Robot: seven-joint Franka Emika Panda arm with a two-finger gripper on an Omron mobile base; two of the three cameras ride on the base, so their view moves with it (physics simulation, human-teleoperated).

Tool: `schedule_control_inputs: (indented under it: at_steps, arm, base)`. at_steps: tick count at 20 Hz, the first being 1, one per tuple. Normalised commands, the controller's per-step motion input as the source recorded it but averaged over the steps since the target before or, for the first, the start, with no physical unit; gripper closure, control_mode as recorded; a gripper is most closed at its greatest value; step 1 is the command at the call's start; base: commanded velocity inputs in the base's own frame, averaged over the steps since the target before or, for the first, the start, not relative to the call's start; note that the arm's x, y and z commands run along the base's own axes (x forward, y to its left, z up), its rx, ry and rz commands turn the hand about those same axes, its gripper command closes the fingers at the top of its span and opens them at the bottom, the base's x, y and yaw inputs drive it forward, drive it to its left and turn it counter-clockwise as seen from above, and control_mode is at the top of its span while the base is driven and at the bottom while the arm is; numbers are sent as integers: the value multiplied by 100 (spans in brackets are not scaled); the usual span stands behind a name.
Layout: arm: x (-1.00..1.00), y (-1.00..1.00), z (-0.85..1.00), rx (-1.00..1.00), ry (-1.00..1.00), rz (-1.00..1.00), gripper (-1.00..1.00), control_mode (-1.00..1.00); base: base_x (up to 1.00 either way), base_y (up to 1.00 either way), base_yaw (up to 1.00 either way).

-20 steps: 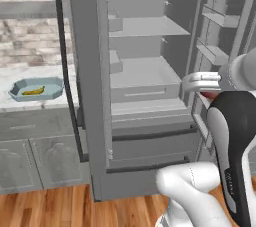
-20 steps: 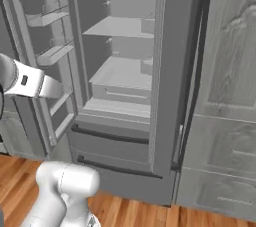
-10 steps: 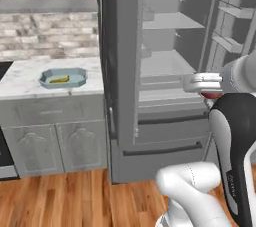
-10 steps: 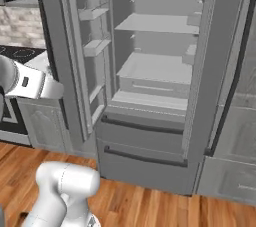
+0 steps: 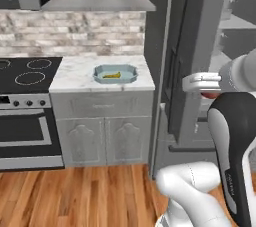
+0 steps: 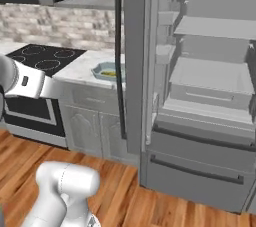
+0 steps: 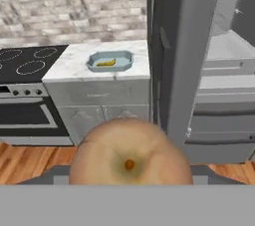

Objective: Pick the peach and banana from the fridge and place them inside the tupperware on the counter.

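Hand view has the peach [image 7: 130, 156] large and close at the bottom, clamped in the gripper [image 5: 207, 87], whose jaws stand part-open around it, likely for carrying toward the tupperware [image 5: 115, 74]. That container sits on the marble counter [image 5: 75, 78] beside the black stovetop [image 5: 27, 73], with the banana [image 5: 112, 75] already inside. Behind the counter is a brick wall; the fridge [image 6: 200, 91] stands open over a wooden floor [image 5: 75, 191].

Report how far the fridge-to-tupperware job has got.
Done: the banana already lies in the tupperware on the counter. In hand: the peach sits in the hand, out of the open fridge. Left: carry the peach over to the counter and set it in the tupperware beside the banana.
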Motion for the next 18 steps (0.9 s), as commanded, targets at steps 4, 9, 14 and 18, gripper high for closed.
schedule_control_inputs:
  at_steps: [4,9,14,18]
  arm:
    - [0,0,0,0,0,0,100,100]
    - [0,0,0,0,0,0,100,100]
    - [0,0,0,0,0,0,100,100]
    - [0,0,0,0,0,0,100,100]
  base:
    - [49,67,6]
    - [91,33,0]
    - [100,37,0]
    - [85,50,-16]
